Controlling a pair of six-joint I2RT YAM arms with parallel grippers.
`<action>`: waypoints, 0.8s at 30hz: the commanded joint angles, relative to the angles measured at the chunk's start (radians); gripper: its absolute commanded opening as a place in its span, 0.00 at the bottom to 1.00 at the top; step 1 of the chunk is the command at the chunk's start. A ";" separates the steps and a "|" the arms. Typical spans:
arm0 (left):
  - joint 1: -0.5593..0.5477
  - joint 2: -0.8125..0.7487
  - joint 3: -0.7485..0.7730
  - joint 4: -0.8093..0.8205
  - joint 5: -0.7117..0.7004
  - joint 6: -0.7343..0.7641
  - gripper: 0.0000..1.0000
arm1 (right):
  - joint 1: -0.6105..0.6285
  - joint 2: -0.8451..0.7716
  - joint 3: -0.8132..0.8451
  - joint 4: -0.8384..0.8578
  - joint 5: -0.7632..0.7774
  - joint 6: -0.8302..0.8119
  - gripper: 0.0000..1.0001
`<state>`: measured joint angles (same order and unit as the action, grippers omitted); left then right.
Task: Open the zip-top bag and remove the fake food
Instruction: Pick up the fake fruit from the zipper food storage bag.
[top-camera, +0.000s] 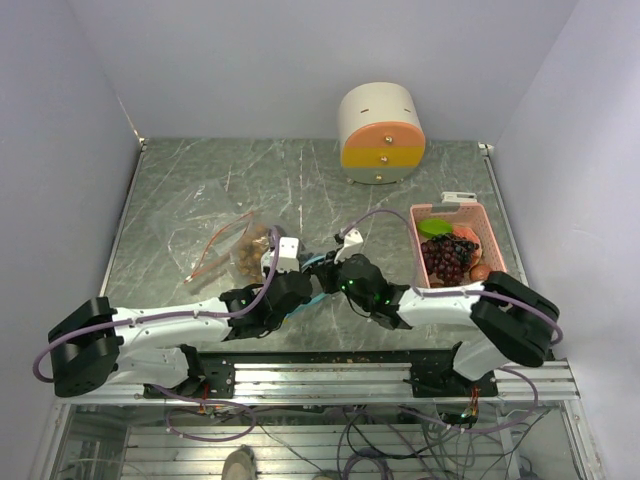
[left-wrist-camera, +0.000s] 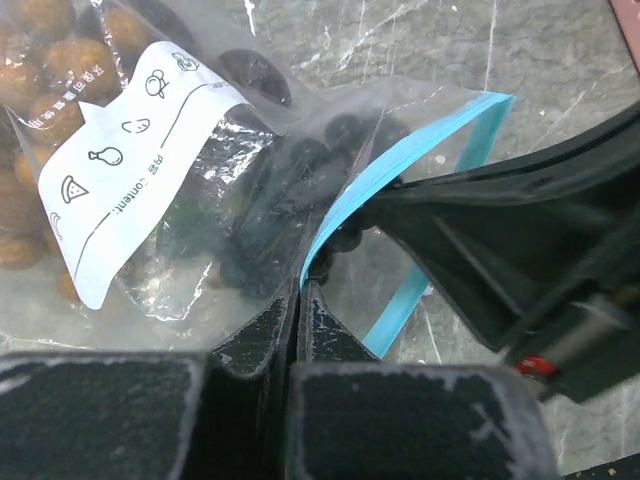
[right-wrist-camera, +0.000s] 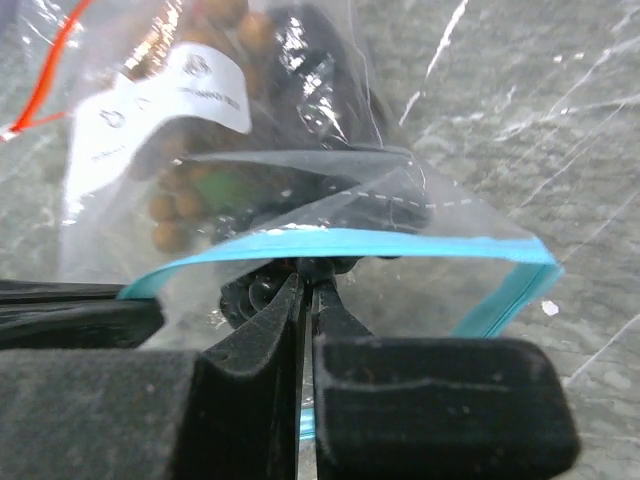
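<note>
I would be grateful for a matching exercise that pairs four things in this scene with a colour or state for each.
Things:
1. bag
2. basket
3. drawer box
4. left gripper

Colour or state:
a. cream, orange and yellow
b. shut on the bag's blue strip
c. pink
d. clear plastic

Pairs: 1-d, 2-c, 3-a, 4-b

Pale walls (top-camera: 300, 60) — marbled grey tabletop (top-camera: 200, 180)
</note>
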<state>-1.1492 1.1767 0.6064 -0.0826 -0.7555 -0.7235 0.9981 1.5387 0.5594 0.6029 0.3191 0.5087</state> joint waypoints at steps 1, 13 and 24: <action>-0.007 0.016 0.018 0.020 -0.017 -0.002 0.07 | 0.002 -0.117 -0.022 -0.036 0.019 -0.019 0.00; 0.000 0.032 0.058 0.003 -0.053 -0.016 0.07 | 0.001 -0.523 -0.082 -0.267 0.128 -0.086 0.00; 0.004 0.048 0.057 0.024 -0.030 -0.021 0.07 | -0.043 -0.703 0.023 -0.523 0.368 -0.193 0.00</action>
<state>-1.1488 1.2278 0.6456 -0.0734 -0.7765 -0.7338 0.9894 0.8272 0.5179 0.1894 0.5426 0.3767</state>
